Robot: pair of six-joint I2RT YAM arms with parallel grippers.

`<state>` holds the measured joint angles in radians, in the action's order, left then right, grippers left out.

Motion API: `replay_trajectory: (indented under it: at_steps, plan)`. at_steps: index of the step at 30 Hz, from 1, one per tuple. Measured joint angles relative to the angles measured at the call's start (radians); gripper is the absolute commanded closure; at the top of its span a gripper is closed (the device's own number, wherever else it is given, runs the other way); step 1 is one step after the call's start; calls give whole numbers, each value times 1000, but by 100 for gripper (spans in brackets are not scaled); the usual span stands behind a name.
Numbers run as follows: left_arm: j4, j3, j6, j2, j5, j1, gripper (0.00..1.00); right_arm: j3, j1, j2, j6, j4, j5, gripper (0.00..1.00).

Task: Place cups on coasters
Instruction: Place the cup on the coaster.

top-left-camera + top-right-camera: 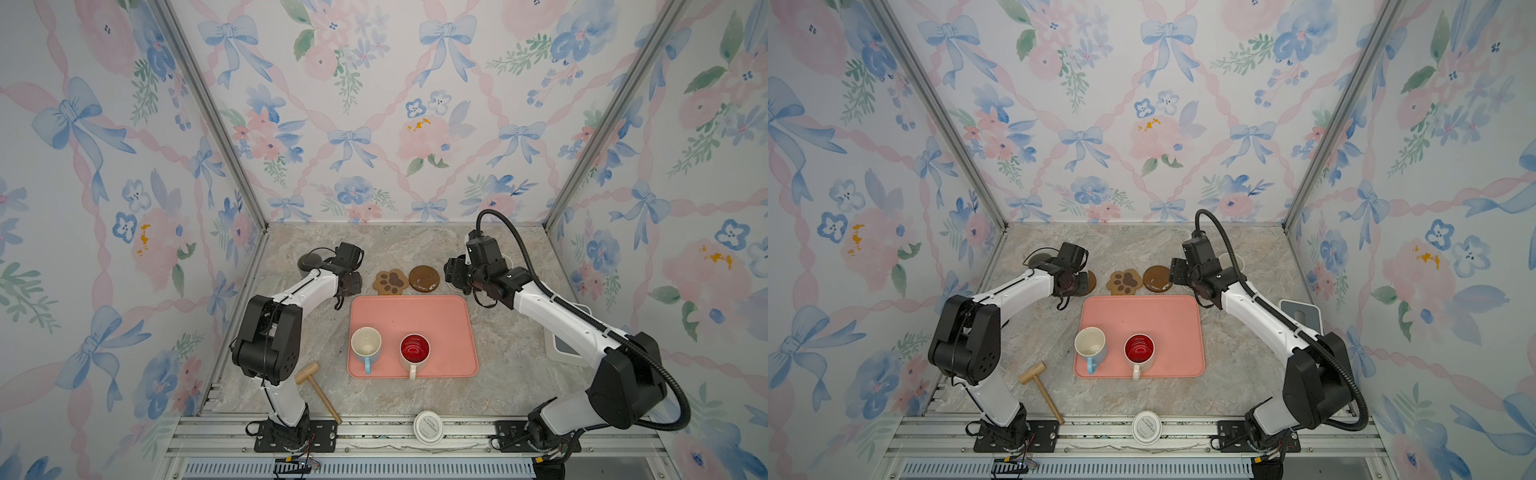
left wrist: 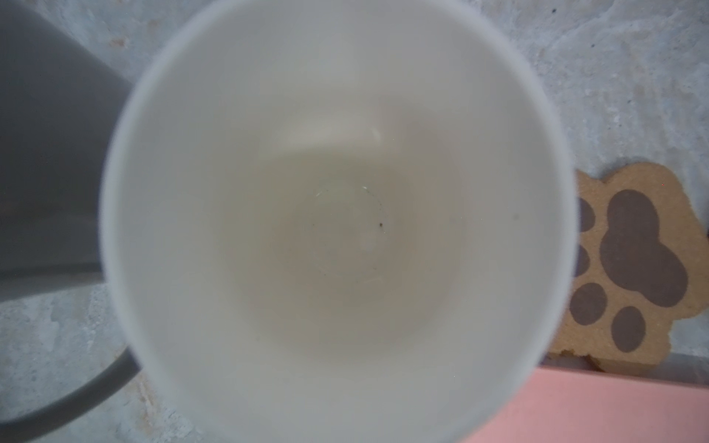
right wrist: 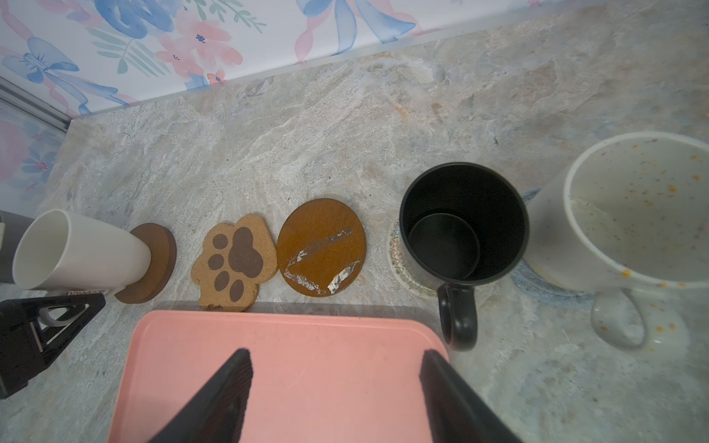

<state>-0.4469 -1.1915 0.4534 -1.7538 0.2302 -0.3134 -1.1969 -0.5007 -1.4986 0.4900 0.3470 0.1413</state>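
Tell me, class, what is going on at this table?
Two arms are setting cups on coasters. The left gripper is at the cream-white cup on a brown round coaster. The right gripper hangs open by the far edge of the pink tray. The black cup stands on a cream woven coaster, the speckled cup on a grey-blue woven coaster. The paw coaster and other brown round are bare; the blue-handled cup and red-lined cup wait on the tray.
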Motion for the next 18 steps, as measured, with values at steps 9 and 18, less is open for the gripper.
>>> replay_trajectory:
  at_steps: [9,18]
  plan:
    - [3,57,0,187,-22,-5,65,0,-9,0,0,0,-2,27]
    - [4,125,3,416,-37,-72,60,-26,-93,2,-12,47,14,27]
